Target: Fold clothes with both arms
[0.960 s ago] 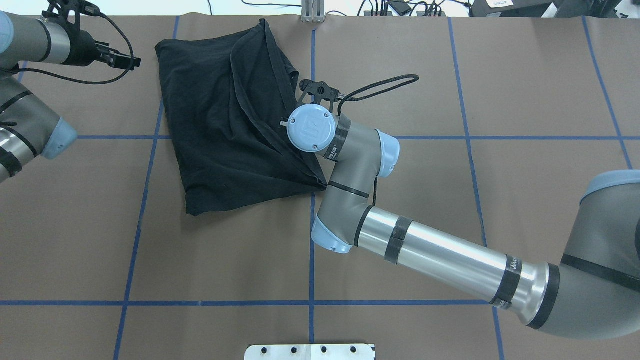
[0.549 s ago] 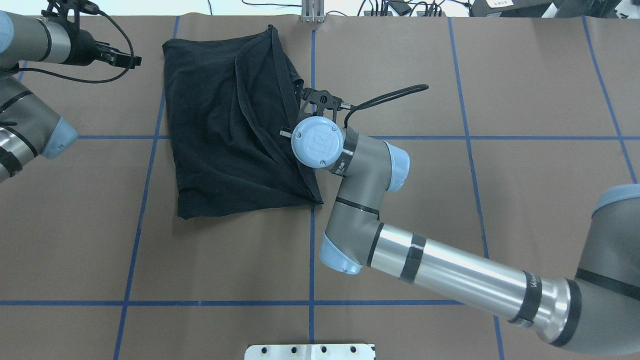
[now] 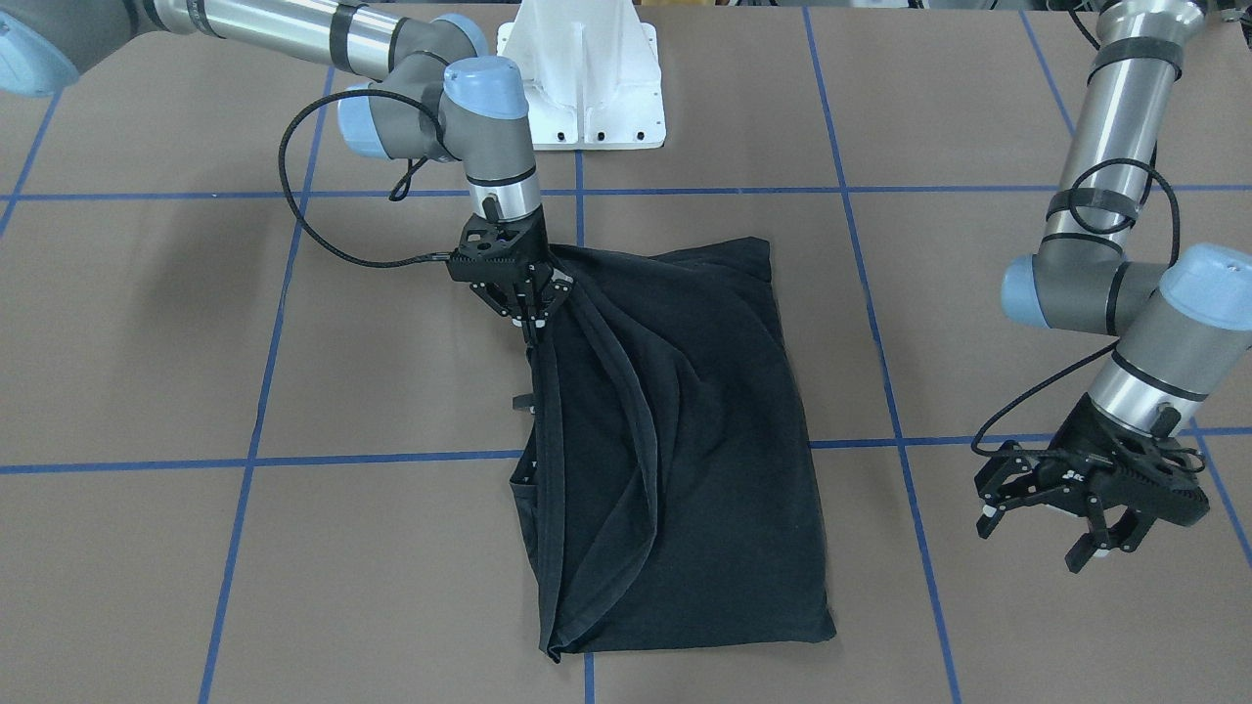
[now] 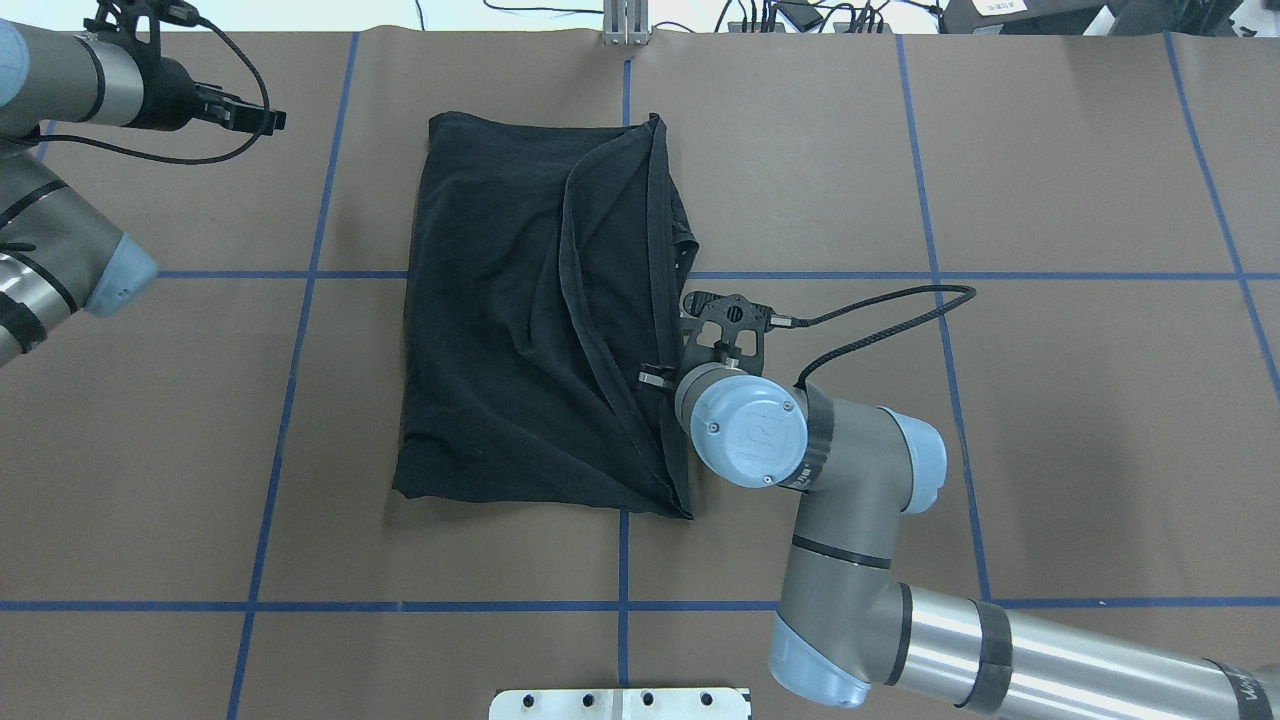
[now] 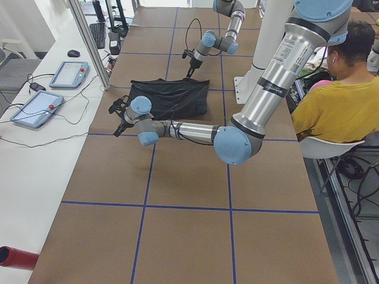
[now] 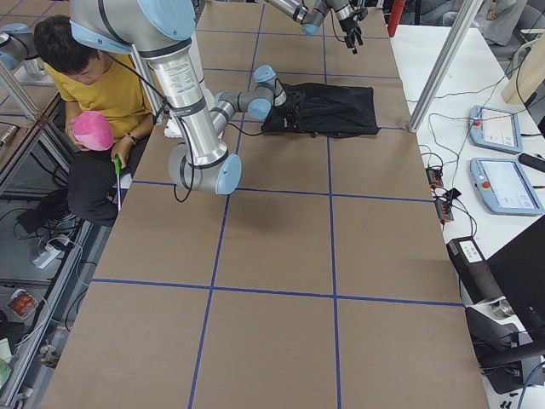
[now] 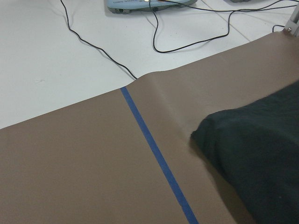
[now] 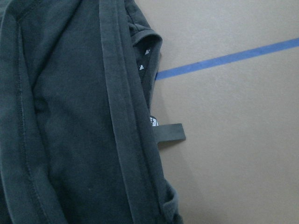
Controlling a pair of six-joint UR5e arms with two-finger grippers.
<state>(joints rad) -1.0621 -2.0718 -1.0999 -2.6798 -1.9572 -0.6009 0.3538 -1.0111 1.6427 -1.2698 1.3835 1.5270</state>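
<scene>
The black T-shirt (image 4: 520, 320) lies folded in a rough rectangle near the table's middle, no print showing. My right gripper (image 3: 533, 315) is shut on its edge on the side nearest the right arm, and the cloth rises in folds to the pinch. In the overhead view that gripper hides under its wrist (image 4: 750, 430). The right wrist view shows the shirt's hem (image 8: 121, 121) and a small tag (image 8: 169, 133). My left gripper (image 3: 1035, 540) hovers open off the shirt's other side, holding nothing. A corner of the shirt (image 7: 252, 154) shows in the left wrist view.
Blue tape lines (image 4: 622, 560) grid the brown table cover. The white mounting base (image 3: 587, 78) stands at the robot's side. A black cable (image 4: 880, 310) loops from the right wrist. A seated person in yellow (image 5: 334, 109) is beside the table. Tablets (image 5: 35, 106) lie beyond its far edge.
My right gripper has pulled the shirt to the right and toward the robot's side, and the shirt has turned square with the tape lines. The left arm has stayed put.
</scene>
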